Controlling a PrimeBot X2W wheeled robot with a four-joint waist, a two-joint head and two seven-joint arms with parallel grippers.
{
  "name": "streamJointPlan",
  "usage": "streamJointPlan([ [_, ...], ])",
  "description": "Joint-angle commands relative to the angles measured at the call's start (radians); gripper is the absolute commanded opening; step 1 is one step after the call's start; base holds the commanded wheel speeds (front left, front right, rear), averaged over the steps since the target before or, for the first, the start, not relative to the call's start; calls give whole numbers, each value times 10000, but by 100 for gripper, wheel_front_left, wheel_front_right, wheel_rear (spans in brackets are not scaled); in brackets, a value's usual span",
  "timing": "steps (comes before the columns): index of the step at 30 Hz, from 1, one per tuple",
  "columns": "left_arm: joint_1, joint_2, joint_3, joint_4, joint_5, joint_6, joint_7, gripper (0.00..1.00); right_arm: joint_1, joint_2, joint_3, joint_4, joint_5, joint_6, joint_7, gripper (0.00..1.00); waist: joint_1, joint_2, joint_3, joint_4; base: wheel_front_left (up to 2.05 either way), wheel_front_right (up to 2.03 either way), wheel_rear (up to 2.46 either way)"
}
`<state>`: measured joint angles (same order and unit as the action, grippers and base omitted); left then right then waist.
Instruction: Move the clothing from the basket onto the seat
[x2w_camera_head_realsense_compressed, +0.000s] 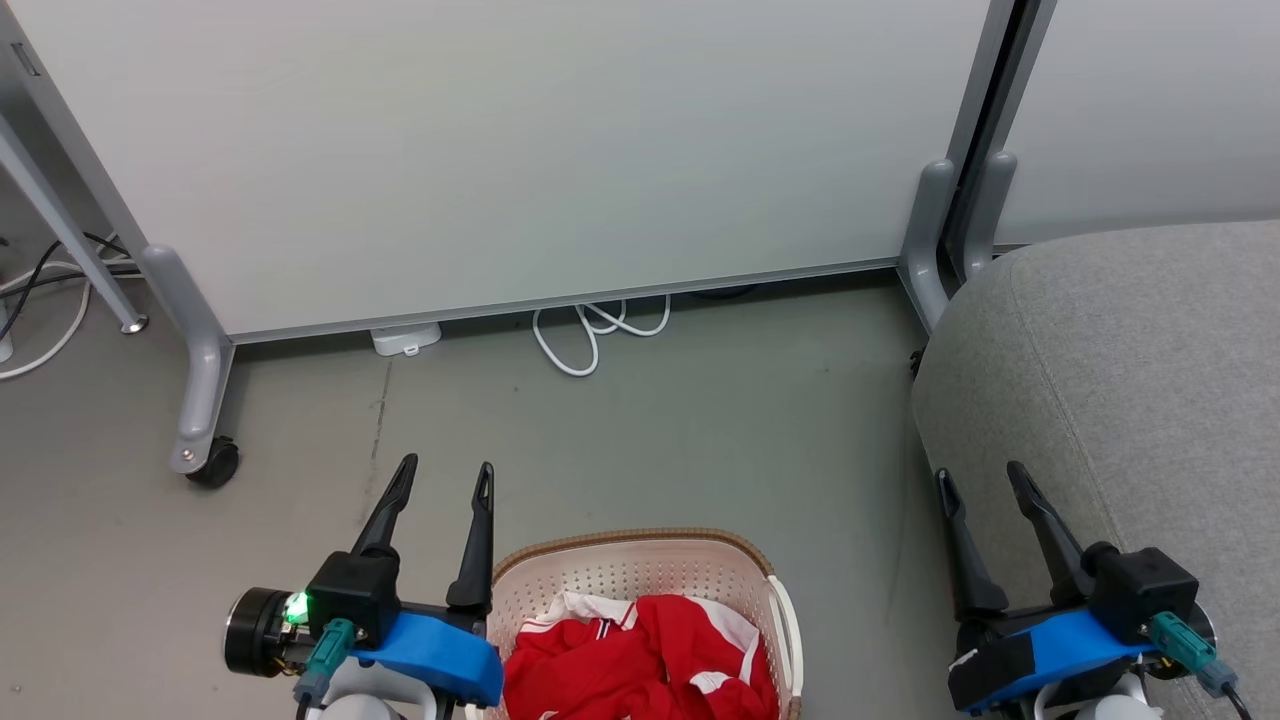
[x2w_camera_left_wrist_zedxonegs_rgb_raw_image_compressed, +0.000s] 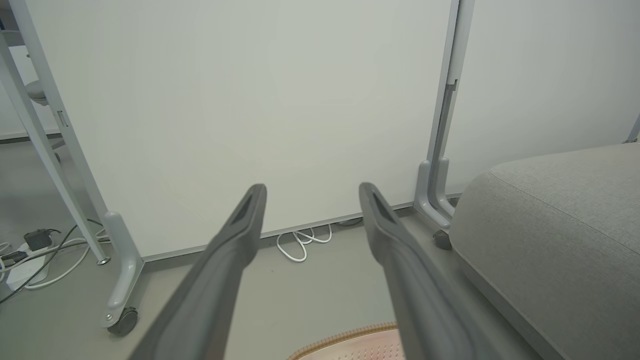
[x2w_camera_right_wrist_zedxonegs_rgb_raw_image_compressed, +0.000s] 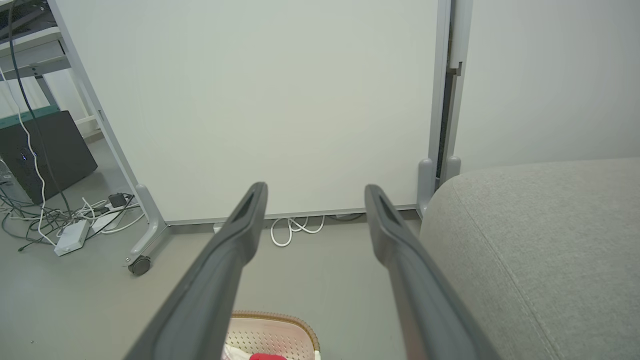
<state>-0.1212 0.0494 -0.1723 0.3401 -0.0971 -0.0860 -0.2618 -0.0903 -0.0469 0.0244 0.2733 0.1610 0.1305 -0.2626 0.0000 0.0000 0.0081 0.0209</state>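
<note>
1. The cream-white perforated plastic basket with a brown woven-look rim (x2w_camera_head_realsense_compressed: 640, 536) is cut off by the bottom edge of the head view. Its far curved end and right handle show, its near end is out of frame, and its long axis cannot be told.
2. The bright red fabric clothing with white trim (x2w_camera_head_realsense_compressed: 650, 650) lies crumpled inside the basket, partly cut off at the bottom. It points no clear way. A white collar-like part sits at the heap's far left.
3. The large grey upholstered seat (x2w_camera_head_realsense_compressed: 1130, 380) stands to the right of the basket, apart from it. Its right and near sides run out of frame. Its seam runs away from the robot, and its rounded corner is near the foot of the white wheeled partition panel (x2w_camera_head_realsense_compressed: 500, 150).
4. The left gripper (x2w_camera_head_realsense_compressed: 446, 465) hangs just left of the basket with its fingers spread and nothing between them.
5. The right gripper (x2w_camera_head_realsense_compressed: 978, 472) is at the seat's left edge, also spread and empty.
6. The left wrist view shows a sliver of the basket rim. The right wrist view shows the rim with a scrap of red inside, and a black box (x2w_camera_right_wrist_zedxonegs_rgb_raw_image_compressed: 45, 150) with tangled cables at the far left.
7. A looped white cable (x2w_camera_head_realsense_compressed: 590, 335) lies under the panel.
</note>
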Motion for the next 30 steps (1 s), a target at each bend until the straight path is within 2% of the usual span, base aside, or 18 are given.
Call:
streamJointPlan([
  [1, -114, 18, 28, 3, -33, -10, -49, 100, 91, -63, 7, 14, 4, 4, -35, 100, 0, 0, 0, -1, 0, 0, 0],
  [8, -394, 24, -83, 322, 146, -169, -47, 100, -9, -61, 101, -41, -24, 4, -35, 100, 0, 0, 98, -89, 0, 0, 0],
  [13, -891, 236, -251, 920, 328, -326, -41, 100, -198, -60, 227, -140, -35, 4, -33, 100, 0, 0, 417, -401, 0, 0, 0],
  [23, -2661, 873, -1235, 2515, 509, -443, -39, 100, -962, -55, 370, -445, 18, 4, -33, 100, 0, 0, 2094, -1320, 0, 0, 0],
  [30, -4029, 1437, -2634, 4046, 353, -449, -39, 100, -1747, -50, 594, -718, 270, 4, -33, 100, 0, 0, 3572, -2013, 0, 0, 0],
])
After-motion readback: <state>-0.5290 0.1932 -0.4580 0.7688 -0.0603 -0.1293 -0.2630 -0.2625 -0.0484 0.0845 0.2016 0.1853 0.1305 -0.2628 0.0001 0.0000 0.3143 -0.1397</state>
